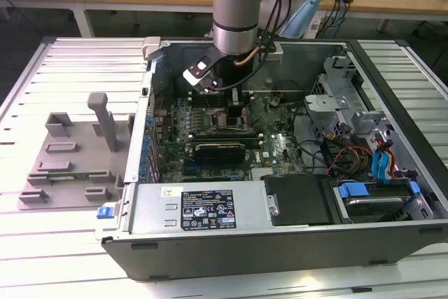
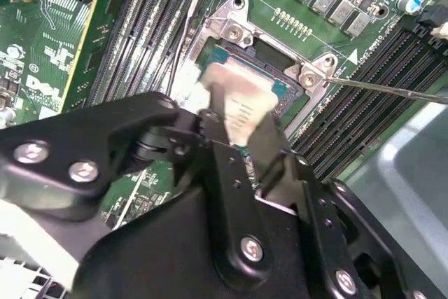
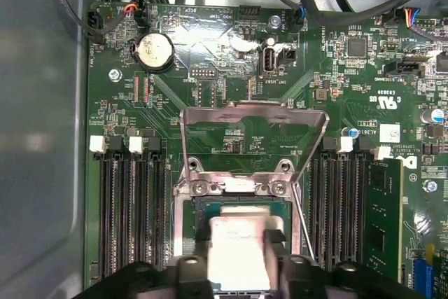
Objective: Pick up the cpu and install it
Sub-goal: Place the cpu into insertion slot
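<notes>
The cpu is a silver square with a thin green edge, lying low over the black socket on the green motherboard. My gripper reaches down onto it, a dark finger on each side of the chip, closing on it. In the second wrist view the pale chip sits between the fingers of the gripper, over the socket's metal frame. In the exterior view the arm stands inside the open computer case with the gripper down at the board.
The socket's metal load plate stands swung open, and its thin lever sticks out beside it. Memory slots flank the socket. A grey fixture tray lies outside the case at the exterior view's left. Cables and drive bays fill the case's right side.
</notes>
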`<state>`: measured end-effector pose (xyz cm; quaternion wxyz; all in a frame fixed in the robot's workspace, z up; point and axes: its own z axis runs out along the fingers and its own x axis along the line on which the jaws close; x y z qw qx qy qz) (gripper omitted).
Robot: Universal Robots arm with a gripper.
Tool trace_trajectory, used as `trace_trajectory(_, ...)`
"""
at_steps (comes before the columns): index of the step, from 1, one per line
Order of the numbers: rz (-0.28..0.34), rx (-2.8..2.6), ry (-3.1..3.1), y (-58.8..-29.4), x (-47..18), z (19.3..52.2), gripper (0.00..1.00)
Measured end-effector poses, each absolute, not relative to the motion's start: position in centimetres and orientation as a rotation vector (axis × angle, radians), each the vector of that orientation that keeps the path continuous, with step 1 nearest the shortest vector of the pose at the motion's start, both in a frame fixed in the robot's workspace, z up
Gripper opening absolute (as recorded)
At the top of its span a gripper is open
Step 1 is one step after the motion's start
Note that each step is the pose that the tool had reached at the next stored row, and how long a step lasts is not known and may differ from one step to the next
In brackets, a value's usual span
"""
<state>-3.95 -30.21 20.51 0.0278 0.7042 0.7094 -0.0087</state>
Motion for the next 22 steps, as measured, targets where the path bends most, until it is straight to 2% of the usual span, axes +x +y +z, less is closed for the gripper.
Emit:
trace_trajectory(1,-0.027,2.174,2.190,-30.20,-3.94,20.52,0.30)
trace_trajectory(2,-0.026,2.174,2.190,-30.20,-3.94,20.54,0.30)
trace_trajectory(3,-0.026,2.174,2.190,-30.20,-3.94,20.56,0.24)
trace_trajectory(8,-0.026,2.174,2.190,-30.20,-3.94,20.65,0.24)
trace_trajectory(9,-0.026,2.174,2.190,-30.20,-3.94,20.69,0.31)
trace_trajectory(13,-0.026,2.174,2.190,-30.20,-3.94,20.76,0.31)
trace_trajectory(16,-0.026,2.174,2.190,-30.20,-3.94,20.82,0.51)
trace_trajectory(19,-0.027,2.174,2.190,-30.20,-3.94,20.87,0.56)
trace_trajectory(20,-0.026,2.174,2.190,-30.20,-3.94,20.88,0.63)
trace_trajectory(22,-0.027,2.174,2.190,-30.43,-3.94,20.86,0.63)
